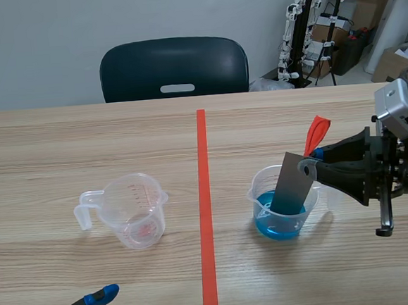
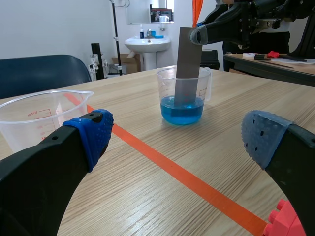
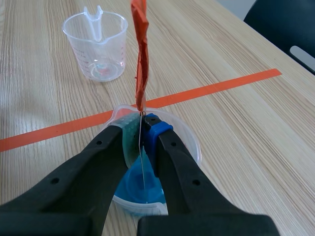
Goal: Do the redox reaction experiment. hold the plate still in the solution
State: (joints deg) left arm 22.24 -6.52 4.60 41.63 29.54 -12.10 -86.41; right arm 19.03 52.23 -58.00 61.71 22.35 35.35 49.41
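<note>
**Grey plate point(image 1: 291, 188) standing in blue solution point(image 1: 275, 226)**

Right end effector point(image 1: 310, 165) is clamped on the plate's upper edge. The plate's lower end dips into the solution inside a clear beaker point(image 1: 254, 194) on the desk point(image 1: 48, 150). Left end effector point(image 2: 177, 140) rests wide apart near an empty beaker point(image 1: 134, 211).

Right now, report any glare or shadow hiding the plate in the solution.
Scene view: even light, a faint shadow beside the beaker; plate plain. Left wrist view: no glare on the blue solution. Right wrist view: right gripper, not shadow, hides the plate.
</note>
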